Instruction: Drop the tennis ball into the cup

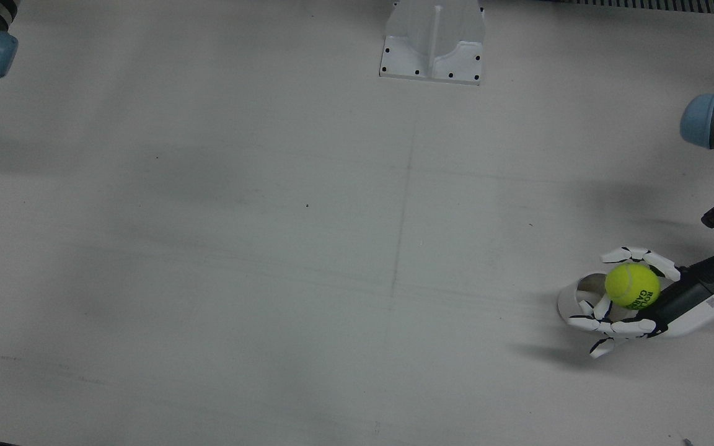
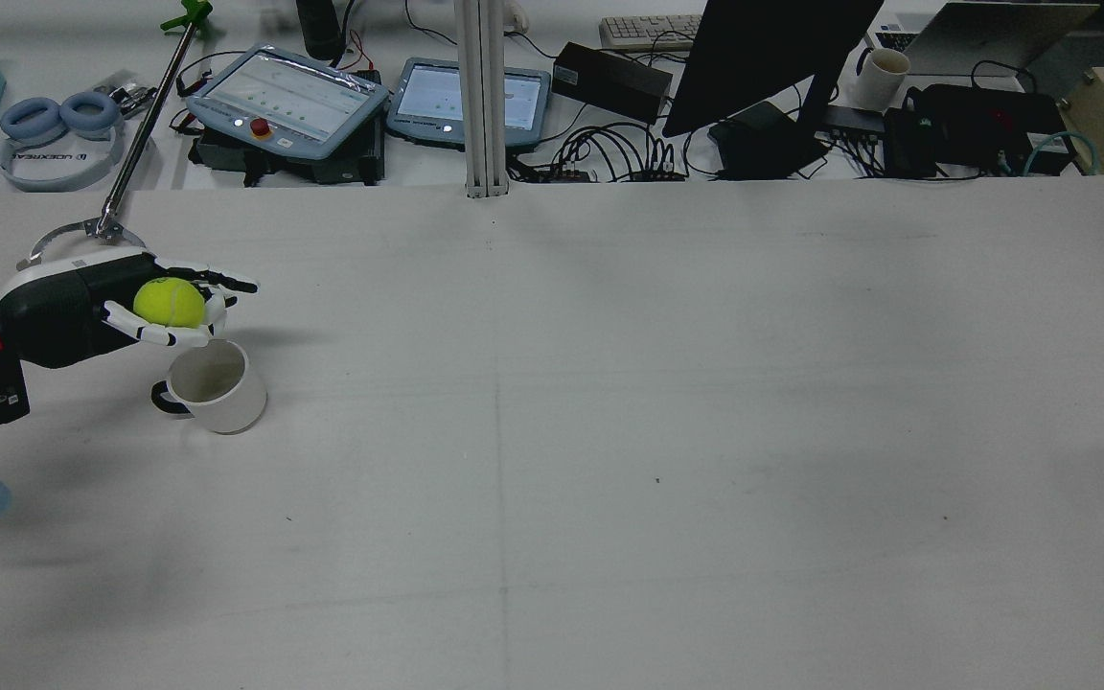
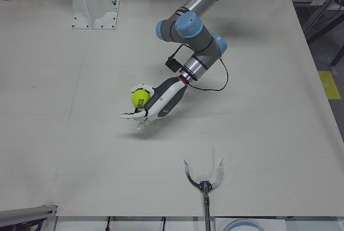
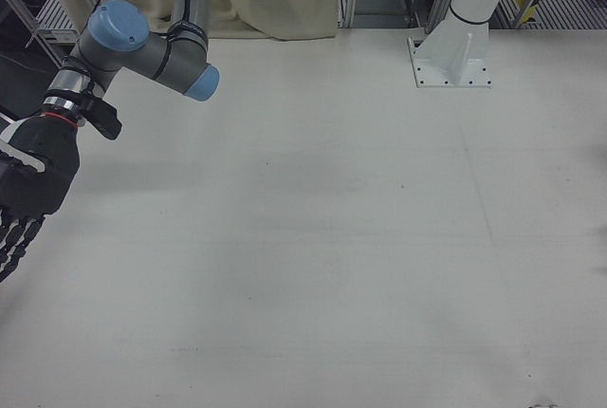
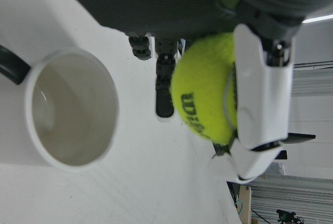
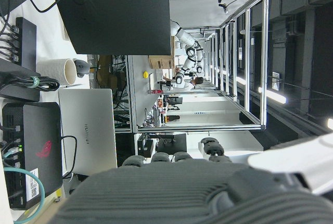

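Observation:
My left hand is shut on the yellow-green tennis ball, palm facing sideways, a little above the table at its left side in the rear view. The white cup with a dark handle stands upright and empty just below the fingertips. From above, the ball sits over the cup's near rim, offset toward the arm. The left hand view shows the ball beside the cup's open mouth. My right hand hangs at the right-front view's left edge, fingers extended downward, holding nothing.
A reacher tool's claw lies on the table's edge behind the left hand. A white pedestal stands at the robot's side. Teach pendants, cables and a monitor crowd the desk beyond the table.

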You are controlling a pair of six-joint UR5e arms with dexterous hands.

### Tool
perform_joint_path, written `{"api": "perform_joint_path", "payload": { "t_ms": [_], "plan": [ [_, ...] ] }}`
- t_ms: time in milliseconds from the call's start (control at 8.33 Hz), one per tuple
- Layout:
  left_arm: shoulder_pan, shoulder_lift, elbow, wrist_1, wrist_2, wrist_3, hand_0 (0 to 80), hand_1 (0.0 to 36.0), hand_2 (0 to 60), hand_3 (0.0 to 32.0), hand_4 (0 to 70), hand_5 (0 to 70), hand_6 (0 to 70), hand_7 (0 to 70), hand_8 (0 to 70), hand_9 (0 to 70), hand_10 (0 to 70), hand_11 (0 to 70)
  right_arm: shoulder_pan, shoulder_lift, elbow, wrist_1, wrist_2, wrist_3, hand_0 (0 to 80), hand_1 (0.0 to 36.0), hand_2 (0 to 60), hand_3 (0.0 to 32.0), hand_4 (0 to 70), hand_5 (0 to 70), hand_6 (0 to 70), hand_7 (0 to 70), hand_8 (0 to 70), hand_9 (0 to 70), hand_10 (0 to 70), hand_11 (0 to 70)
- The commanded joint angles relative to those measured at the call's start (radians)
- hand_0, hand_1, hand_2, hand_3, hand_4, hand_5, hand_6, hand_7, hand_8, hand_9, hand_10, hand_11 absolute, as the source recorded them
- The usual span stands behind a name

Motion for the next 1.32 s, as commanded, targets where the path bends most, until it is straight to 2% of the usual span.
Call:
{"api": "perform_joint_path", "payload": {
  "t_ms": [0, 120, 240, 360, 480, 720, 840, 960, 1080, 1200],
  "plan": [
    [0.003, 0.005, -0.001, -0.021, 0.002, -0.002, 62.9, 31.3, 17.3, 0.0, 24.8, 7.1, 11.2, 42.1, 4.0, 12.1, 0.0, 2.2, 0.000, 0.000, 0.000, 0.000, 0.000, 0.000, 0.0, 0.0, 0.0, 0.0, 0.0, 0.0, 0.0, 0.0, 0.0, 0.0, 0.0, 0.0],
    [0.003, 0.007, -0.001, -0.027, 0.002, -0.007, 63.3, 32.2, 17.8, 0.0, 20.2, 7.7, 13.2, 28.0, 1.9, 4.2, 0.0, 0.7, 0.000, 0.000, 0.000, 0.000, 0.000, 0.000, 0.0, 0.0, 0.0, 0.0, 0.0, 0.0, 0.0, 0.0, 0.0, 0.0, 0.0, 0.0],
    [0.001, 0.007, -0.001, -0.030, 0.002, -0.009, 64.1, 33.2, 14.4, 0.0, 17.8, 5.3, 2.6, 25.6, 0.1, 3.7, 0.0, 0.1, 0.000, 0.000, 0.000, 0.000, 0.000, 0.000, 0.0, 0.0, 0.0, 0.0, 0.0, 0.0, 0.0, 0.0, 0.0, 0.0, 0.0, 0.0],
    [-0.002, 0.007, -0.001, -0.036, 0.003, -0.013, 62.8, 32.9, 16.3, 0.0, 14.7, 5.8, 3.6, 23.5, 0.1, 3.3, 0.0, 0.0, 0.000, 0.000, 0.000, 0.000, 0.000, 0.000, 0.0, 0.0, 0.0, 0.0, 0.0, 0.0, 0.0, 0.0, 0.0, 0.0, 0.0, 0.0],
    [-0.018, 0.004, -0.018, -0.038, 0.003, -0.034, 61.6, 33.1, 16.2, 0.0, 10.1, 4.9, 1.6, 22.1, 0.0, 3.0, 0.0, 0.0, 0.000, 0.000, 0.000, 0.000, 0.000, 0.000, 0.0, 0.0, 0.0, 0.0, 0.0, 0.0, 0.0, 0.0, 0.0, 0.0, 0.0, 0.0],
    [-0.278, -0.008, -0.024, -0.038, 0.003, -0.050, 58.6, 31.9, 19.1, 0.0, 5.1, 4.8, 2.0, 19.8, 0.0, 2.5, 0.0, 0.0, 0.000, 0.000, 0.000, 0.000, 0.000, 0.000, 0.0, 0.0, 0.0, 0.0, 0.0, 0.0, 0.0, 0.0, 0.0, 0.0, 0.0, 0.0],
    [-0.366, -0.011, -0.012, -0.020, 0.000, -0.047, 58.6, 31.1, 18.0, 0.0, 1.8, 6.2, 6.6, 17.1, 0.7, 2.0, 0.0, 0.0, 0.000, 0.000, 0.000, 0.000, 0.000, 0.000, 0.0, 0.0, 0.0, 0.0, 0.0, 0.0, 0.0, 0.0, 0.0, 0.0, 0.0, 0.0],
    [-0.441, -0.034, 0.025, -0.006, -0.003, -0.045, 60.7, 32.5, 12.1, 0.0, 0.0, 5.4, 1.7, 15.9, 0.0, 1.7, 0.0, 0.0, 0.000, 0.000, 0.000, 0.000, 0.000, 0.000, 0.0, 0.0, 0.0, 0.0, 0.0, 0.0, 0.0, 0.0, 0.0, 0.0, 0.0, 0.0],
    [-0.509, -0.059, 0.074, 0.007, -0.003, -0.045, 62.3, 32.6, 6.7, 0.0, 0.0, 5.3, 1.1, 13.7, 0.0, 1.3, 0.0, 0.0, 0.000, 0.000, 0.000, 0.000, 0.000, 0.000, 0.0, 0.0, 0.0, 0.0, 0.0, 0.0, 0.0, 0.0, 0.0, 0.0, 0.0, 0.0],
    [-0.538, -0.057, 0.109, 0.011, -0.003, -0.047, 62.9, 32.3, 2.8, 0.0, 0.0, 4.5, 0.0, 14.8, 0.0, 1.5, 0.0, 0.0, 0.000, 0.000, 0.000, 0.000, 0.000, 0.000, 0.0, 0.0, 0.0, 0.0, 0.0, 0.0, 0.0, 0.0, 0.0, 0.0, 0.0, 0.0]
  ]
}}
